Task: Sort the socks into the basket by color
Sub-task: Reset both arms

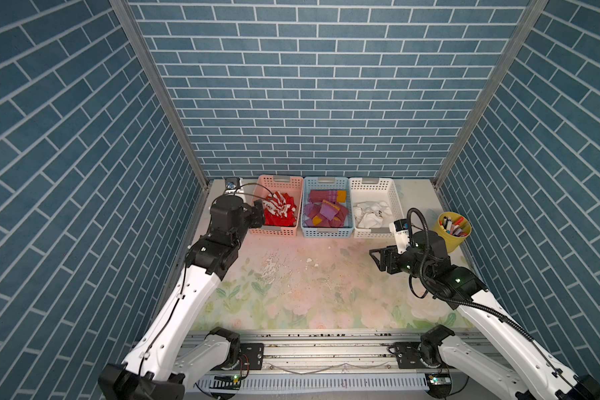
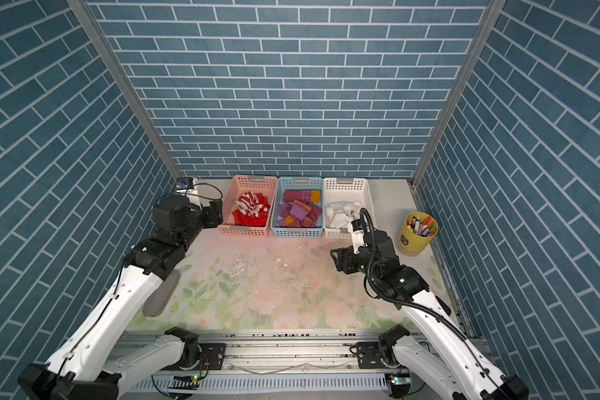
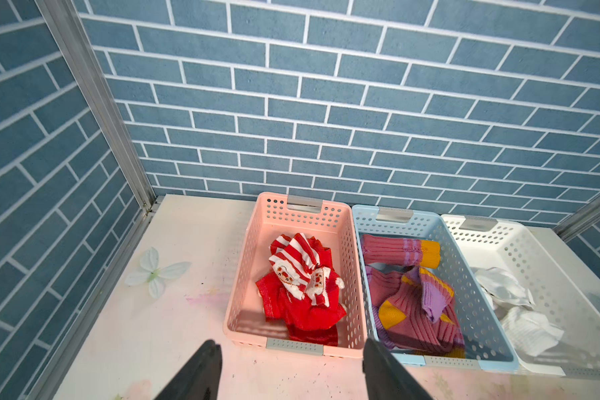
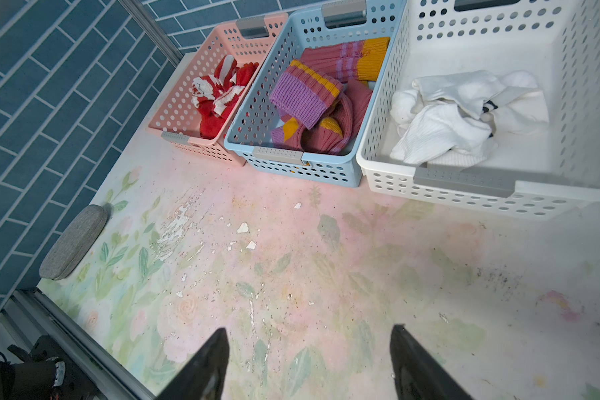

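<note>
Both arms up, nothing held.

- Left gripper (image 3: 290, 343): jaws spread wide, empty gap between them. It hangs near the near left corner of the pink basket (image 3: 302, 214), aimed toward the back wall.
- Right gripper (image 4: 309, 329): jaws spread as well, only the floral table (image 4: 326, 263) showing between the fingers. It sits in front of the baskets, apart from them.

Three baskets stand side by side along the back wall, touching or nearly so. In both top views each one's long axis runs from the front toward the wall. I count no socks on the table.

- Pink basket: red socks (image 3: 302, 294) in one crumpled heap, in the middle to near part. White-striped cuffs and Santa faces lie toward the far end, plain red toward the near end. The heap has no single axis.
- Blue basket (image 4: 257, 104): purple/maroon socks (image 4: 326, 114). One lies flat at the far end, long axis across the basket, its orange-yellow end pointing at the white basket (image 4: 492, 38). The rest are piled nearer me, with a lilac-ended sock slantwise on top.
- White basket: white socks (image 4: 458, 117), bunched and folded over each other, direction unreadable. A small black mark shows on one. The far part of the basket floor is bare.

Also on the table are a yellow cup of markers (image 1: 452, 239) by the right wall and a grey case (image 4: 73, 242) along the left edge.
</note>
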`<action>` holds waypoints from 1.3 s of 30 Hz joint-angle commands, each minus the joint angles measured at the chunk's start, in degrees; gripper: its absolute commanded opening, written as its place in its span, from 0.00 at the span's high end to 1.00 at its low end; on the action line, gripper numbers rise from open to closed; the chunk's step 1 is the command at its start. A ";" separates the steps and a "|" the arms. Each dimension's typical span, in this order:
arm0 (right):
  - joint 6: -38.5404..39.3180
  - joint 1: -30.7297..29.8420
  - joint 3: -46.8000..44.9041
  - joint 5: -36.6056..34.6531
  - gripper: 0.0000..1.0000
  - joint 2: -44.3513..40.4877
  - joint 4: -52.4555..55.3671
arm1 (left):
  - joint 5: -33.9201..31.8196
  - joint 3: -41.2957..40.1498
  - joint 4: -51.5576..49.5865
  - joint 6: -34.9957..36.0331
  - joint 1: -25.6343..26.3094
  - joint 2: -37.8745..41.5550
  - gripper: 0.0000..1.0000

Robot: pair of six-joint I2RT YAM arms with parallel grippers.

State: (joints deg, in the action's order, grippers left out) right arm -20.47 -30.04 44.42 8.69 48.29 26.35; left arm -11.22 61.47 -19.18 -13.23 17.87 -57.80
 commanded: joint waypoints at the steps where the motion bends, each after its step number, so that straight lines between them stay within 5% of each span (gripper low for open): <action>1: 1.67 0.07 1.62 -1.05 0.26 1.41 0.53 | 0.58 -2.08 -3.84 -0.30 -0.02 1.07 0.24; 5: 1.36 0.07 1.98 -0.77 0.25 2.67 -0.91 | 1.98 -4.50 -3.01 -0.14 0.01 3.11 0.22; 6: 1.64 0.03 1.98 -0.52 0.02 2.82 -1.33 | 2.04 -4.92 -2.88 -0.09 0.04 3.59 0.20; 7: 1.79 -0.02 1.94 -0.41 0.01 2.59 -1.60 | 2.08 -5.12 -3.04 0.04 -0.03 3.87 0.04; 16: -0.14 0.01 3.08 -9.76 0.01 0.42 2.94 | -0.27 -2.18 -7.80 -1.17 -0.02 2.40 0.00; 22: -1.27 0.07 14.02 -22.40 0.01 6.14 11.32 | -4.61 4.16 -15.78 -2.63 -0.02 -0.40 0.00; 31: 8.71 1.30 19.89 -36.20 0.01 8.81 5.64 | -9.17 7.75 -15.94 2.39 -0.03 -0.11 0.00; 39: 8.55 8.71 23.57 -31.45 0.01 12.87 8.04 | -11.60 -4.68 -3.78 13.85 -0.11 -2.08 0.00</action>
State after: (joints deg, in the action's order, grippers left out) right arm -13.17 -23.14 66.35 -23.53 60.25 33.41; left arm -20.36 61.89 -27.68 -5.52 17.87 -58.39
